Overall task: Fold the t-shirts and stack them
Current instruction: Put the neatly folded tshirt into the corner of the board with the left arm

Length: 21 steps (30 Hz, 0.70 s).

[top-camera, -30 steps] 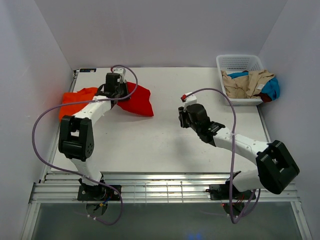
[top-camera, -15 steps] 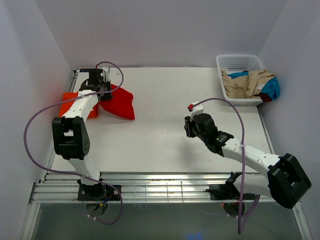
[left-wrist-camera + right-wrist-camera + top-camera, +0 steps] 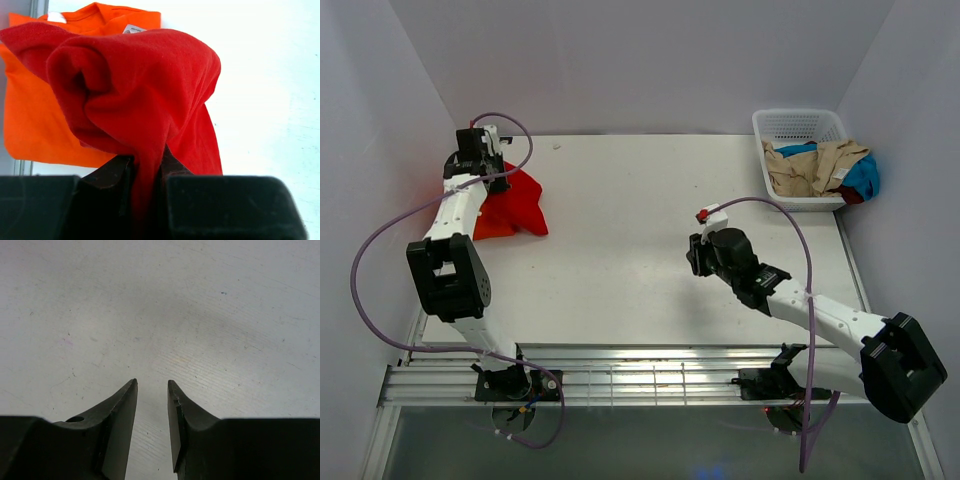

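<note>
The red t-shirt (image 3: 520, 200) hangs bunched from my left gripper (image 3: 480, 165) at the table's far left. In the left wrist view the jaws (image 3: 147, 160) are shut on a pinched fold of the red t-shirt (image 3: 145, 85). Its cloth drapes over the orange t-shirt (image 3: 35, 115), which lies flat beneath it. From above, only a strip of the orange t-shirt (image 3: 488, 228) shows under the red one. My right gripper (image 3: 692, 252) hovers over bare table right of centre. Its jaws (image 3: 151, 382) are open with nothing between them.
A white lattice basket (image 3: 800, 122) stands at the far right corner, holding beige and blue clothes (image 3: 820, 168). The left wall runs close beside the shirts. The left arm's purple cable (image 3: 380, 250) loops out past the table's left edge.
My left gripper has carried the red t-shirt leftward, from mid-left of the table to over the orange one. The right arm has drawn back slightly toward the near edge.
</note>
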### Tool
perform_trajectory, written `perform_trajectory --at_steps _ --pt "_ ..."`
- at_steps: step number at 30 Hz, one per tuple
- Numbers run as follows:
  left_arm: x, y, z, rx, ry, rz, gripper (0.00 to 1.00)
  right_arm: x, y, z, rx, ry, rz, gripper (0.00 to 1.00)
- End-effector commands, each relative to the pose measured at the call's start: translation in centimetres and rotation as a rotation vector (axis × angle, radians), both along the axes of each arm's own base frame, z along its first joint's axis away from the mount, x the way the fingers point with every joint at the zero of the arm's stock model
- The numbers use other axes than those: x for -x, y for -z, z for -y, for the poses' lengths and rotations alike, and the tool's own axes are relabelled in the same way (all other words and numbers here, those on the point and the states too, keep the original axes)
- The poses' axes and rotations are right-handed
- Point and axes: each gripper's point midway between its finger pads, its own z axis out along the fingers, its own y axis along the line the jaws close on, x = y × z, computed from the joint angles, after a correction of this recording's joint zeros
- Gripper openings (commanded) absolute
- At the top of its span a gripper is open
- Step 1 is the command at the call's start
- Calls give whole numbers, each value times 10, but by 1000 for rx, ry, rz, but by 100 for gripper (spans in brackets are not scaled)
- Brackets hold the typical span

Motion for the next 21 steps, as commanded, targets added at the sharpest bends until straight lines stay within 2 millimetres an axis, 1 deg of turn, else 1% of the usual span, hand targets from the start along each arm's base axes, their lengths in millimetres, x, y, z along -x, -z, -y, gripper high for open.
perform_trajectory --at_steps 1,4,5,6,8,9,10,12,14,15,18,21 --pt "-5 -51 -11 -37 -16 120 13 2 -11 -4 -43 -18 35 37" --pt "-9 -68 -19 -37 -31 161 13 4 -9 -6 -48 -30 25 37" --pt "-10 -72 -22 -41 -36 170 13 4 -10 -7 -52 -36 26 37" --pt "-13 -82 -24 -46 -38 194 13 4 -10 -7 -53 -38 27 37" --pt "-15 -89 -32 -51 -53 207 13 5 -12 -8 -59 -44 32 37" --pt "-18 -97 -35 -53 -55 224 13 6 -13 -9 -64 -46 33 37" --pt "-18 -96 -43 -51 -70 223 13 6 -14 -9 -66 -49 36 37" --pt "-19 -96 -51 -39 -84 225 13 7 -15 -9 -69 -54 39 37" --pt "-19 -92 -54 -30 -90 218 13 8 -13 -9 -68 -57 36 37" --pt "-17 -85 -57 -21 -101 205 13 8 -13 -9 -66 -58 37 37" --pt "-16 -75 -62 -18 -113 190 13 10 -14 -9 -68 -62 35 37" --pt "-16 -57 -67 -10 -126 158 13 11 -18 -8 -75 -62 49 37"
